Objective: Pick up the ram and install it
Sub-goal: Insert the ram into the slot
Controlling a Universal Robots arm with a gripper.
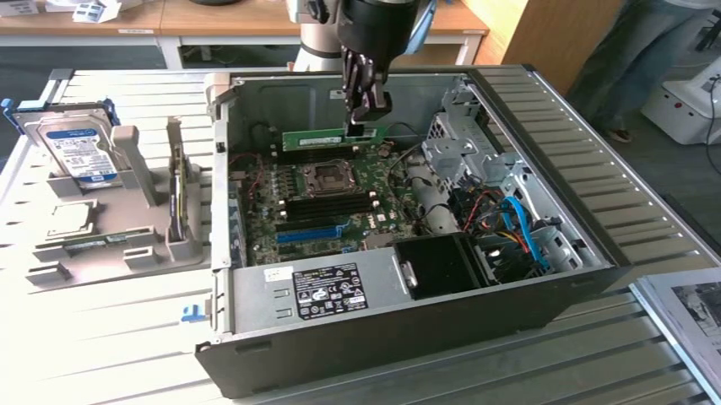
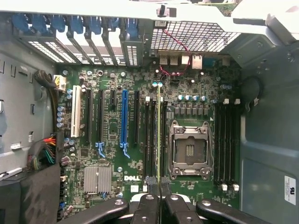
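The computer case [image 1: 451, 333] lies on the table [image 1: 113, 337], with the motherboard [image 1: 327, 215] on its floor and the power supply [image 1: 327, 291] at its near end. The ram [image 1: 333, 135] hangs in the gripper [image 1: 366, 108] over the memory slots [image 2: 148, 140] beside the CPU socket [image 1: 329, 175]. A hard drive [image 1: 77, 148] stands in a holder [image 1: 124, 245] at the exterior view's left.

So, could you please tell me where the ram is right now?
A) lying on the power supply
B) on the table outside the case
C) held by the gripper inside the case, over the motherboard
C: the gripper is shut on the ram, which hangs inside the case over the motherboard, not resting on anything else.
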